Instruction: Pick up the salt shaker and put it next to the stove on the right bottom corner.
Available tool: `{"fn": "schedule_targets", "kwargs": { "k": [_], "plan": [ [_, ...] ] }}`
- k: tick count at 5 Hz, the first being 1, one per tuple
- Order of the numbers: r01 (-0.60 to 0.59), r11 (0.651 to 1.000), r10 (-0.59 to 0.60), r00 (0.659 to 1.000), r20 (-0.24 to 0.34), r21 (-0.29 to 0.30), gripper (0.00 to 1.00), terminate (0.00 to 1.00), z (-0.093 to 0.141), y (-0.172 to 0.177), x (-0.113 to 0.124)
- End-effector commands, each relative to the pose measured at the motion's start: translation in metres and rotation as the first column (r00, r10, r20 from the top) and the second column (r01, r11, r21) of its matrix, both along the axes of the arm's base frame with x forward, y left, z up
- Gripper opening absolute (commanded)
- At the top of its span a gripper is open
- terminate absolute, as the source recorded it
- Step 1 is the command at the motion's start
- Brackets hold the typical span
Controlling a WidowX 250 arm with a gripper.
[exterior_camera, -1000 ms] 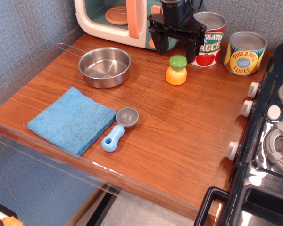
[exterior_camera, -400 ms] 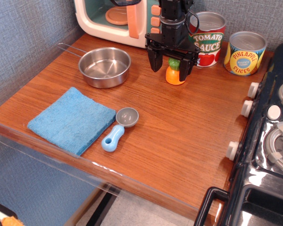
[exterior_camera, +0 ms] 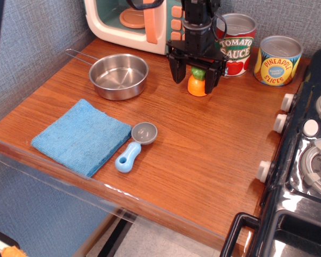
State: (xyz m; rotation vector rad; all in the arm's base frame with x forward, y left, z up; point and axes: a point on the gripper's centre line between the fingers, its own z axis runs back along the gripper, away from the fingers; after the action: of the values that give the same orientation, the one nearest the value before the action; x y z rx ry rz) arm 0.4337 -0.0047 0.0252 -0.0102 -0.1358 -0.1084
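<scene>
The salt shaker, with a round orange body and a green cap, stands on the wooden counter in front of the tomato sauce can. My gripper is lowered over it, open, with one black finger on each side of the shaker. The arm hides part of the green cap. The jaws are not closed on the shaker. The glossy black stove with white-grey knobs and grey burners fills the right edge, its black front handle at the bottom right.
A steel pan sits at the back left. A blue cloth and a blue-handled measuring scoop lie near the front. A tomato sauce can and a pineapple can stand at the back. A white-and-teal toy microwave is behind.
My gripper has come down from in front of the microwave and forward over the shaker, and its fingers now straddle it. The shaker has not moved.
</scene>
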Motion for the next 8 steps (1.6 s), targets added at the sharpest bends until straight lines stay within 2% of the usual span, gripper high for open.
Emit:
{"fn": "schedule_targets", "kwargs": {
  "k": [1,2,3,4,5,6,8],
  "plan": [
    [0.016,1.000,-0.014,0.996,0.088,-0.023,0.00,0.00,0.031,-0.002,0.005],
    [0.032,0.999,-0.027,0.989,0.148,-0.036,0.00,0.00,0.052,-0.004,-0.002],
    [0.101,0.994,-0.089,0.970,0.228,-0.040,0.00,0.00,0.081,-0.014,-0.032],
    [0.207,0.978,-0.200,0.955,0.221,-0.009,0.00,0.00,0.077,-0.025,-0.076],
    [0.354,0.935,-0.352,0.925,0.141,0.008,0.00,0.00,0.052,-0.036,-0.119],
    [0.446,0.894,-0.448,0.890,0.083,0.046,0.00,0.00,0.034,-0.048,-0.145],
    [0.520,0.852,-0.523,0.849,0.072,0.063,0.00,0.00,0.027,-0.070,-0.156]
  ]
}}
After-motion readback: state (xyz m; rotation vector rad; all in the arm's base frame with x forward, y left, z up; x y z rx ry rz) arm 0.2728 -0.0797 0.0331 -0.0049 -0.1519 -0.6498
